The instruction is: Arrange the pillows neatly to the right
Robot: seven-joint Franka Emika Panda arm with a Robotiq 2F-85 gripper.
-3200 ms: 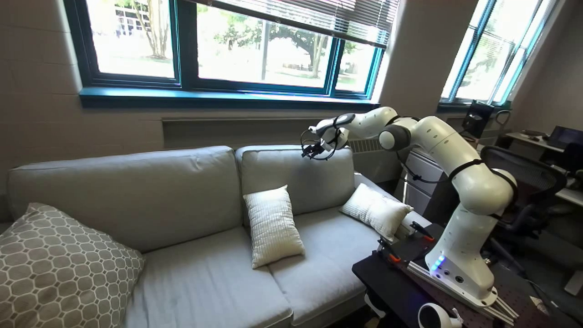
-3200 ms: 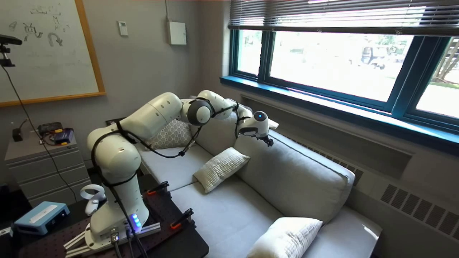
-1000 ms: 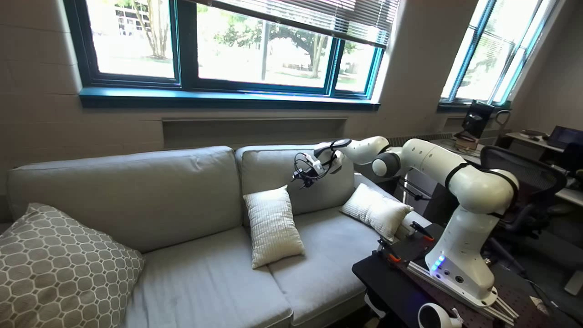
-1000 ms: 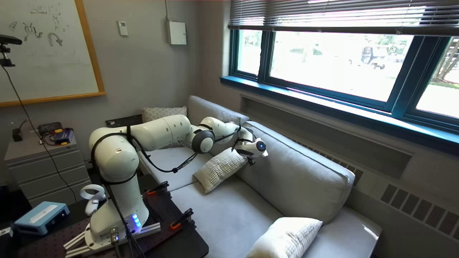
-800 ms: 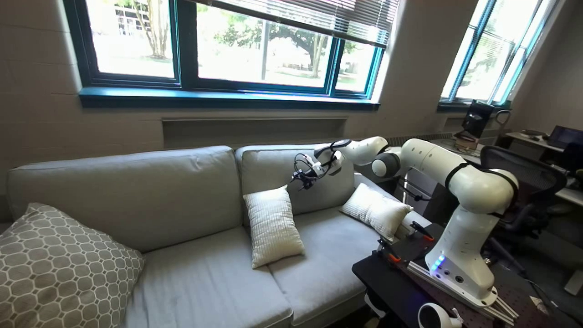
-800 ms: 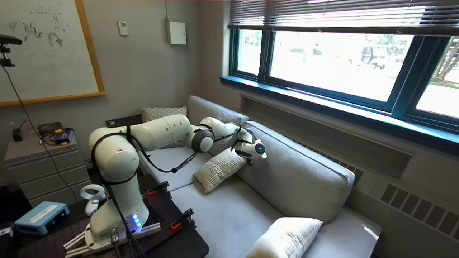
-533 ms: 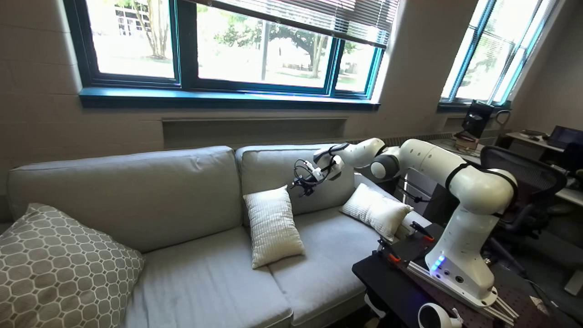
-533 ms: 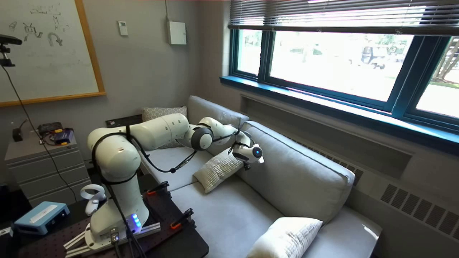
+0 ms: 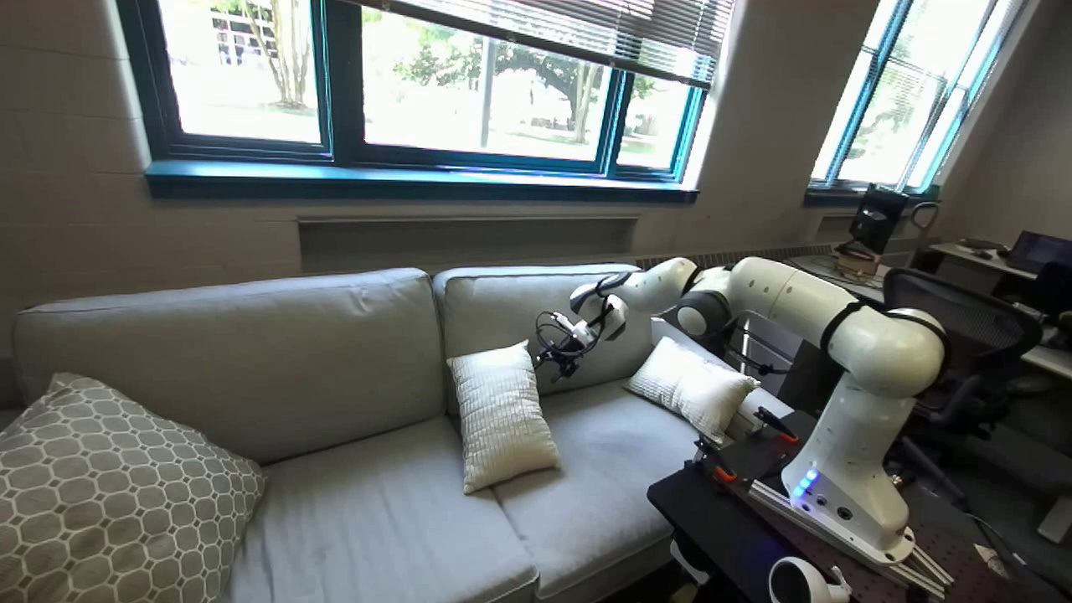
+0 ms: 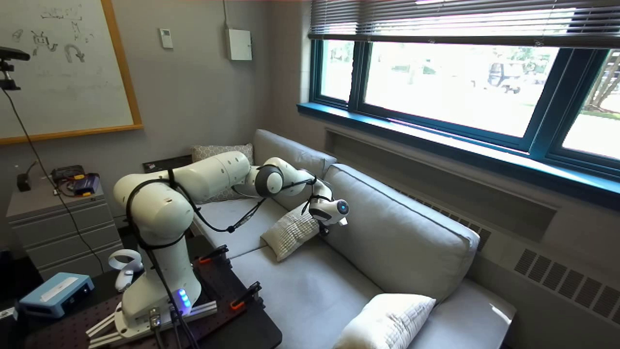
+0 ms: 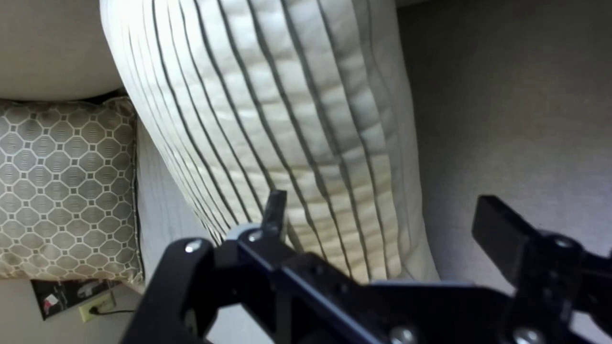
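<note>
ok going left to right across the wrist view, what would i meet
Patterned pillow, pleated white pillow, then the right-hand one of the two black fingertips.

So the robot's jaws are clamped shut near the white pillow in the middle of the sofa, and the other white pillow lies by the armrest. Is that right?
Not quite: the jaws are open, not shut. The wrist view shows them wide apart, near the middle white pillow. The rest is right: the other white pillow lies by the armrest, as an exterior view shows.
</note>
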